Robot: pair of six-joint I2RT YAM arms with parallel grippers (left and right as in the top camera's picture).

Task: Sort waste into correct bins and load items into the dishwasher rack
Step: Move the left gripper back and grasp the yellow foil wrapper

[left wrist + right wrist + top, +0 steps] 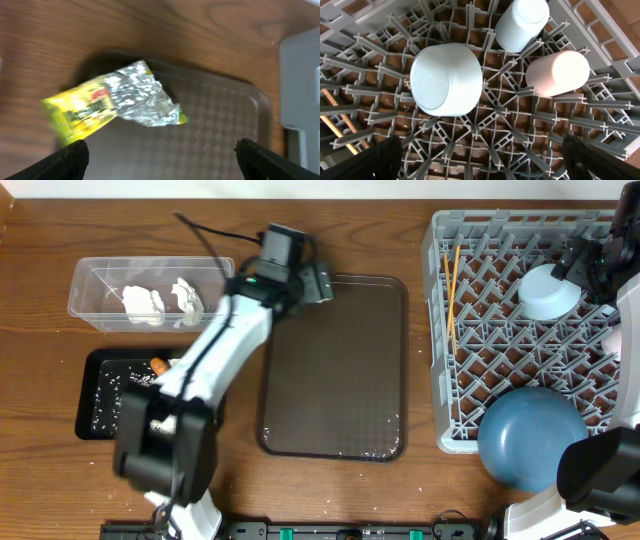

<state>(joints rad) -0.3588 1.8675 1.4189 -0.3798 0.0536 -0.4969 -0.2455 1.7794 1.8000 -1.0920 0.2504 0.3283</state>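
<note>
**Left pincer wide over the wrapper, right pincer wide above the rack**

The left pincer [161, 146] is hanging with its jaws spread wide, gripping nothing. Just ahead of it and below, free of both fingers [67, 159], the yellow-green foil snack wrapper [115, 102] is showing over a corner of the brown serving tray [215, 130]. Its silver crumpled end is over the tray and its yellow printed end is reaching out over the wooden surface [75, 40]. The view is blurred, so whether it is resting flat cannot be told.

To the left of this pincer, the clear tub [95, 280] is holding the crumpled tissue [160, 302]. Behind the pincer, towards the arm's base, the black tray [95, 415] is carrying the carrot [158, 365] and scattered rice grains [112, 385].

The right pincer [480, 145] is also standing wide and empty above the dishwasher rack [485, 125]. Directly ahead of it, the light-blue bowl [447, 80] is sitting mouth down among the pegs. Beyond and to the bowl's right, a white cup [522, 22] and a pinkish-white cup [557, 72] are standing near each other. The chopsticks [455, 290] are lying in the rack's far left part, and the blue plate [530, 445] is sitting at its near edge.
</note>
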